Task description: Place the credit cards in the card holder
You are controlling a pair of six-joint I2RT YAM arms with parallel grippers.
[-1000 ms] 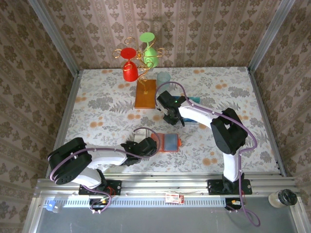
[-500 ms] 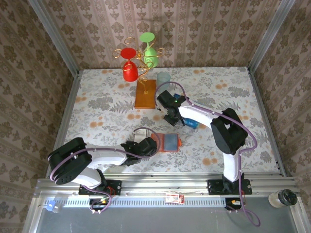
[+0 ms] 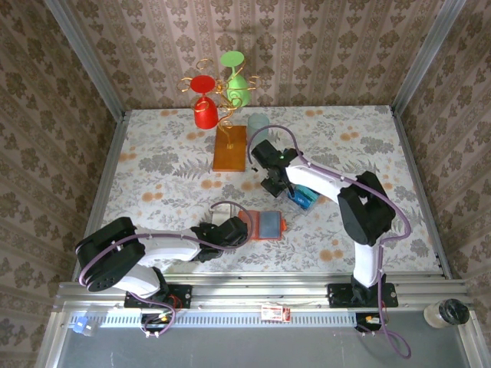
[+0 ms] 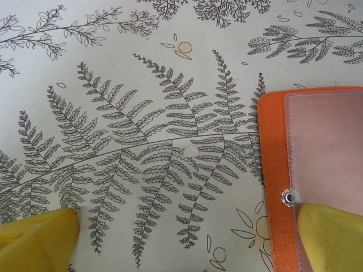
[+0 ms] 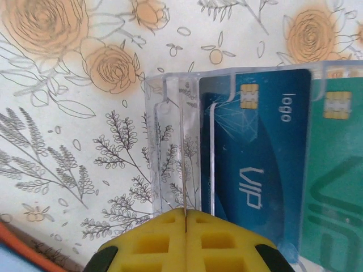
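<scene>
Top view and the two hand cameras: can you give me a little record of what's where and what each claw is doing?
table: flowered cover
card holder: orange, lying flat, snap at its edge
left gripper: open, one finger over the card holder's edge
right gripper: shut, apparently on a thin wall of the clear tray
cards: blue card and teal card, side by side in the clear tray

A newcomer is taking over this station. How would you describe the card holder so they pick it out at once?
On the floral table, look front-centre, at the left arm's fingers. The card holder is the small flat orange-red square with a tiny snap, unlike the bigger orange-brown stand base farther back.
</scene>
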